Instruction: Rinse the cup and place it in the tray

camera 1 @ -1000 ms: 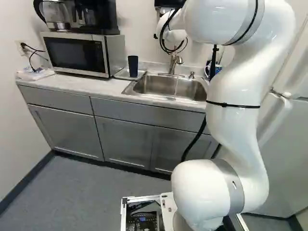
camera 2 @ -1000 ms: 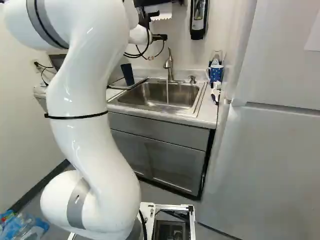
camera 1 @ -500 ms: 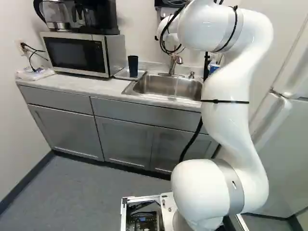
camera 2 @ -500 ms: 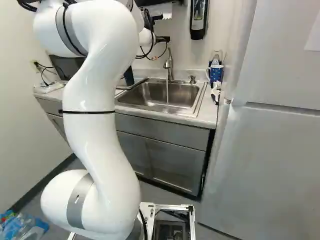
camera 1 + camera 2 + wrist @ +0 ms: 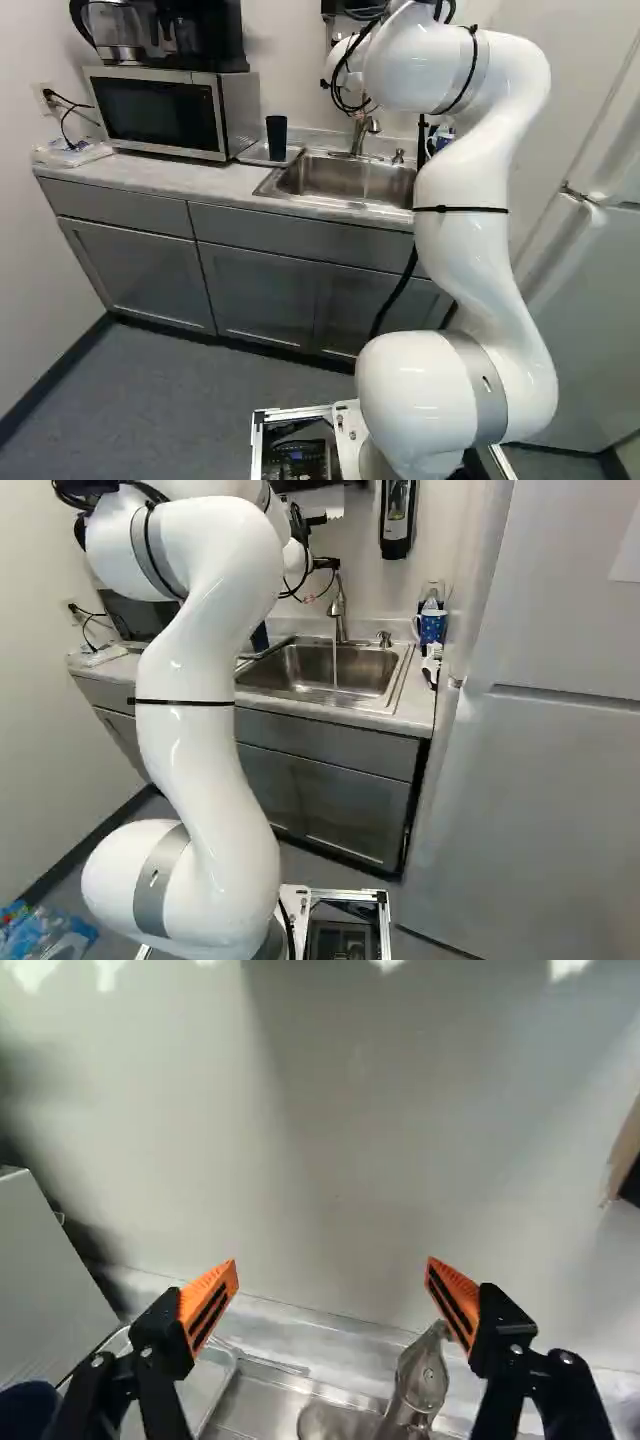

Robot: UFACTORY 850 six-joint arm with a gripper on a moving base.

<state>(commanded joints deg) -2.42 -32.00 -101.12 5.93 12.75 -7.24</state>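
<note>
Towering at the right of the right base view, a tall, pale refrigerator (image 5: 540,800) is standing beside a grey cabinet run with a light countertop (image 5: 135,178). My smooth white jointed arm (image 5: 470,240) is rising in front of it, at the right of the left base view. A boxy silver microwave with a black door (image 5: 160,112) is resting on the countertop. Beyond it a rectangular stainless-steel sink (image 5: 310,668) is lying under a curved metal faucet (image 5: 338,610), which is pouring a thin stream of water (image 5: 335,665). Between microwave and sink, a shallow rectangular tray (image 5: 252,155) is holding the tapered dark-blue cup (image 5: 276,138), which is standing upright. My two black fingers with ridged orange pads (image 5: 210,1300) are standing wide apart, gripping nothing; one is showing close by the faucet, while the cup is sitting outside the other.
</note>
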